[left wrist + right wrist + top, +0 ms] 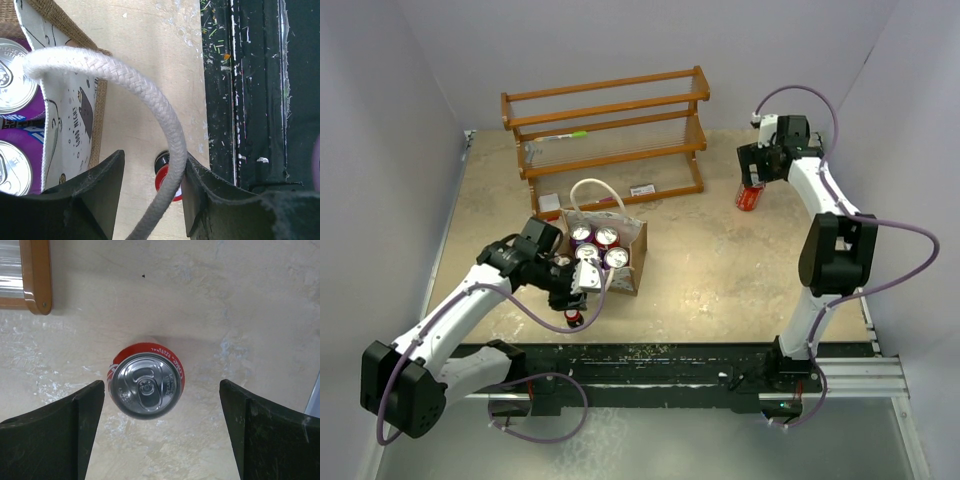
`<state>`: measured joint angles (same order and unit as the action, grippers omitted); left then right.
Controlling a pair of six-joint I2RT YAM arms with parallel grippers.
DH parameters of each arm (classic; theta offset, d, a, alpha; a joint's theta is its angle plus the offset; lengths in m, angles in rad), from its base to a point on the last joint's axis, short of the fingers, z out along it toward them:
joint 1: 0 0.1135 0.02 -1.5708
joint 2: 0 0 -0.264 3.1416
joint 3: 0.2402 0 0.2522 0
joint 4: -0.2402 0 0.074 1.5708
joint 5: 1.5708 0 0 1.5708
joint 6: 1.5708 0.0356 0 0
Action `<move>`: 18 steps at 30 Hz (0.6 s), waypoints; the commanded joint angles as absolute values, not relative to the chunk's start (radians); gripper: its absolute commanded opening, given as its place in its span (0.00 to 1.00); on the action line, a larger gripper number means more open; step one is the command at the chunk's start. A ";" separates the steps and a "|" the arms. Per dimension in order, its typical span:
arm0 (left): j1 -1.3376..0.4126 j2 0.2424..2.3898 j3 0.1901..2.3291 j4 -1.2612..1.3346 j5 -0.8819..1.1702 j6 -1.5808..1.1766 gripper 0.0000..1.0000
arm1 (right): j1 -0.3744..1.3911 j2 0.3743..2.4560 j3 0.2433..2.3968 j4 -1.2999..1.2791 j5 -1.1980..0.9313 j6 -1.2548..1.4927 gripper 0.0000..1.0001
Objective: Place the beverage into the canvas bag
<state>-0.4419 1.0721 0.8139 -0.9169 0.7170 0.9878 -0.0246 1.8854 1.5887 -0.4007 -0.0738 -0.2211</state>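
Beverage: a red can [146,385] stands upright on the table [720,270], well apart from the canvas bag [70,120], off toward the bag's right and far side. It is not in the bag yet.
Right gripper: the right gripper [161,390] hangs straight over the red can with its jaws spread wide, one finger on each side and a clear gap to the can on both. It is released and grasps nothing.
Canvas bag: it stands upright with its mouth open.
Already in the bag: three purple cans [598,246] and a red one stand side by side inside and fill most of the floor.
Near handle: the white rope handle [150,95] on the bag's near side arcs out and runs down between the left fingers.
Left gripper: the left gripper [154,162] sits just beside the bag's near wall with its jaws partly apart. The rope lies against one finger and stands off the other, so it looks hooked rather than clenched.
Under the left gripper: a small red-and-black round thing [167,175] lies on the table close to the bag's near wall; I cannot tell what it is.
Beyond the bag: a wooden rack [605,130] stands on its far side.
Progress: judged early for this can. Closing on it, lifting it, carrying it across to the bag and lowering it into what room is left are all yet to do.
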 commanded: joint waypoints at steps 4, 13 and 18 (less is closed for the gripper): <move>-0.448 1.030 0.805 -0.910 0.714 0.983 0.49 | -0.023 1.944 1.674 -0.459 -0.109 -0.223 0.96; -0.448 1.025 0.790 -0.904 0.703 0.985 0.45 | -0.023 1.998 1.693 -0.471 -0.140 -0.227 0.89; -0.448 1.023 0.788 -0.900 0.703 0.983 0.45 | -0.023 2.015 1.719 -0.494 -0.158 -0.229 0.83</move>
